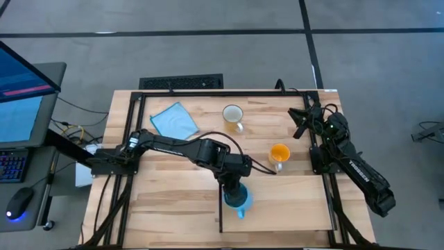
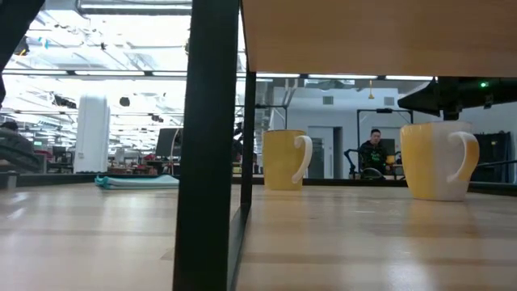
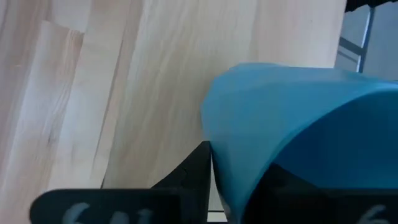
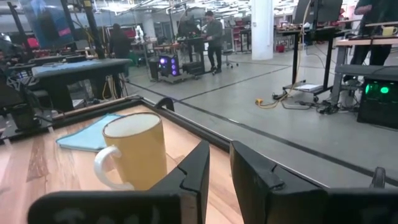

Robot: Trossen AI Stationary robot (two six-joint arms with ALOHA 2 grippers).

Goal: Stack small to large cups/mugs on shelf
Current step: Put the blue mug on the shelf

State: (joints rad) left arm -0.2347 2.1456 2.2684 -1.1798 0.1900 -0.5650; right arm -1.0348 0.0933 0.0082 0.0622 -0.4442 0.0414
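Observation:
The small light-blue mug (image 1: 238, 199) is over the left end of the light-wood shelf (image 1: 291, 201), its handle (image 1: 241, 213) toward the near edge. My left gripper (image 1: 234, 189) is shut on it from above. Whether its base is on the shelf, I cannot tell. The orange mug (image 1: 279, 154) stands on the table just beyond the shelf. The yellow mug with the white inside (image 1: 232, 116) stands farther back. My right gripper (image 1: 301, 121) waits at the far right with a narrow gap between its fingers (image 4: 219, 155) and nothing in it. My left gripper has the light-blue mug's wall at the rim (image 3: 230, 155) between its two fingers. One finger (image 3: 198, 163) lies against the outside. The other seems to be inside the mug, mostly hidden by the blue wall. The fingers slant down from the table's left and far side.
A blue cloth (image 1: 173, 119) lies at the far left of the table. The shelf is raised: the low view looks under its board (image 2: 371, 32), past a dark post (image 2: 212, 145). People stand in the room beyond the table.

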